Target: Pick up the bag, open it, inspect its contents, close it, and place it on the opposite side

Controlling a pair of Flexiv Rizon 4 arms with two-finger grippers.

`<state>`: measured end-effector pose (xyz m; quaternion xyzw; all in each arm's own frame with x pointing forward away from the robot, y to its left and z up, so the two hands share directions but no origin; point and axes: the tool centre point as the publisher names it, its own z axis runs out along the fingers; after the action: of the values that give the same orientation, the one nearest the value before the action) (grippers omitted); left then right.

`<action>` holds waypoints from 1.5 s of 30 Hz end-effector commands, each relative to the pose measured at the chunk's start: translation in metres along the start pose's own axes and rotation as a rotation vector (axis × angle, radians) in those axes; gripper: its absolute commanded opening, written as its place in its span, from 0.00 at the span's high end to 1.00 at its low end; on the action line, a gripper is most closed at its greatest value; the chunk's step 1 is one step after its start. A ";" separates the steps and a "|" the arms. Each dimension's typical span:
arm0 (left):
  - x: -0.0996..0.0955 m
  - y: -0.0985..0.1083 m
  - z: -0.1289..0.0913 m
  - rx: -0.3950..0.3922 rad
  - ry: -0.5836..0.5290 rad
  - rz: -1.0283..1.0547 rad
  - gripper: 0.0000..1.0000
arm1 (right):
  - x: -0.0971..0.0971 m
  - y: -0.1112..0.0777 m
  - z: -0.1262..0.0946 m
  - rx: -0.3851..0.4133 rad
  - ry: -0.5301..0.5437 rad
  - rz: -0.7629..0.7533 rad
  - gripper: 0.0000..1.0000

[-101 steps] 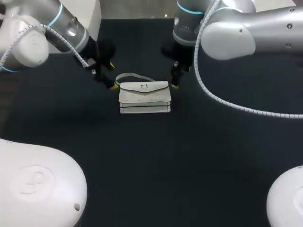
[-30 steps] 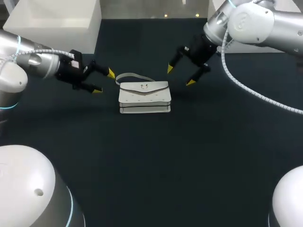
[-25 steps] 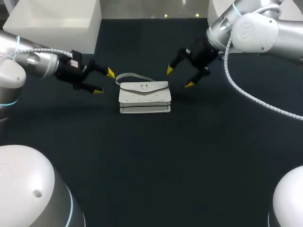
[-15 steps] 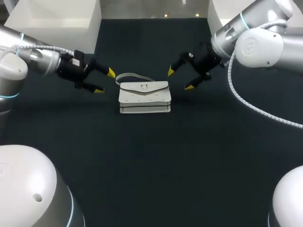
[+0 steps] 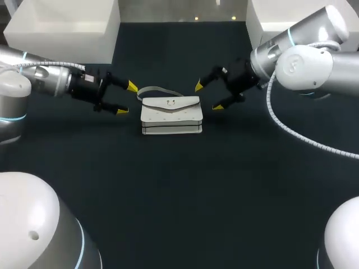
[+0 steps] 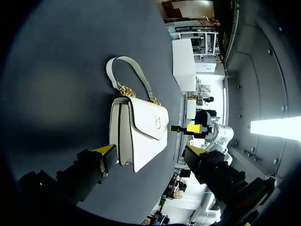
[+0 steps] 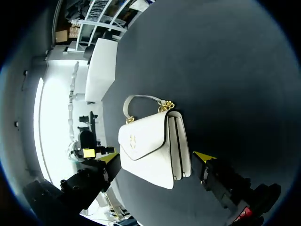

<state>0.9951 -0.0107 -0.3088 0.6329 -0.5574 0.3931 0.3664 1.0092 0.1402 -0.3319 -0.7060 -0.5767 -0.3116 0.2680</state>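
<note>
Dark surface holds the closed white bag midway between my left claw and right claw, both wide, neither touching it; risk: one-sided contact could tip or slide it.

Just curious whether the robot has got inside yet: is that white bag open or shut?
Shut. The bag has its flap folded down flat over the front in all three views.

White flap bag on its back mid-table, flap closed, handle lying behind.
</note>
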 end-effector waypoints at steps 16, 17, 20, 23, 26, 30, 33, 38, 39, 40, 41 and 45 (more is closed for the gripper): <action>-0.008 -0.013 0.020 -0.036 0.066 0.003 0.16 | -0.002 0.017 0.033 0.098 0.140 0.010 0.15; -0.009 -0.014 0.021 -0.035 0.067 0.006 0.18 | -0.003 0.018 0.033 0.102 0.143 0.012 0.14; -0.010 -0.015 0.023 -0.037 0.068 0.009 0.24 | -0.003 0.019 0.035 0.118 0.170 0.015 0.13; -0.012 -0.017 0.027 -0.036 0.067 0.009 0.29 | -0.001 0.019 0.038 0.131 0.181 0.011 0.13; -0.013 -0.020 0.029 -0.034 0.064 0.001 0.37 | 0.000 0.018 0.040 0.147 0.194 0.007 0.15; -0.017 -0.023 0.031 -0.029 0.058 -0.014 0.40 | 0.001 0.018 0.043 0.158 0.202 0.010 0.16; -0.019 -0.024 0.034 -0.025 0.053 -0.021 0.40 | 0.001 0.018 0.044 0.163 0.206 0.011 0.17; -0.025 -0.028 0.038 -0.017 0.059 -0.039 0.38 | 0.003 0.018 0.046 0.171 0.215 0.010 0.25; -0.026 -0.029 0.038 -0.014 0.059 -0.041 0.39 | 0.003 0.018 0.046 0.171 0.216 0.010 0.25; -0.026 -0.030 0.039 -0.015 0.066 -0.048 0.40 | 0.003 0.018 0.047 0.172 0.218 0.010 0.27; -0.027 -0.030 0.040 -0.015 0.072 -0.050 0.41 | 0.004 0.017 0.047 0.174 0.220 0.010 0.29; -0.025 -0.031 0.044 -0.016 0.078 -0.052 0.46 | 0.005 0.016 0.048 0.178 0.223 0.008 0.29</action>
<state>1.0230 -0.0338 -0.3457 0.6314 -0.5295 0.4026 0.3987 1.0281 0.1761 -0.3589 -0.6472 -0.5633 -0.3388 0.3861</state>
